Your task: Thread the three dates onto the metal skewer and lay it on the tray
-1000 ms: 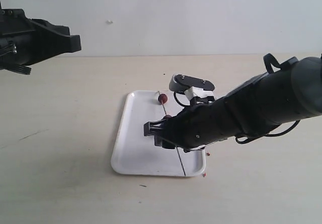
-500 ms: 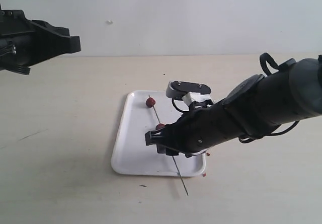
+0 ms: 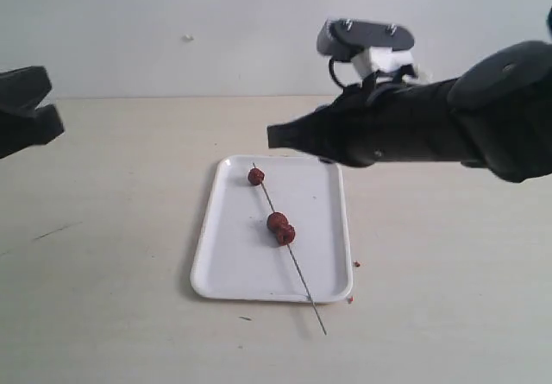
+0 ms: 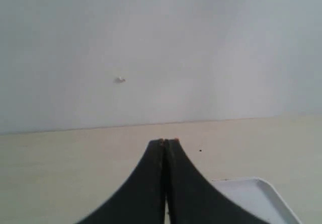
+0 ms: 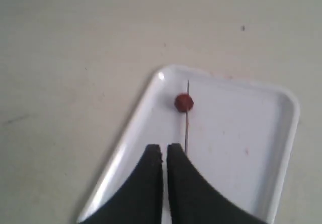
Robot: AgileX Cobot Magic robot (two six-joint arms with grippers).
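Tabletop (image 3: pixel 103 229) carries the tray (image 3: pixel 224 272). Metal skewer (image 3: pixel 297 272) lies diagonally on it, tip past the near rim, three dates (image 3: pixel 279 227) threaded. Right claw (image 3: pixel 274 135) above tray, pinched nearly closed, empty. Left claw (image 4: pixel 165 142) closed, empty.

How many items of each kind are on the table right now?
Dates: 3, all threaded on the skewer
Metal skewer: 1
White tray: 1
Total: 5
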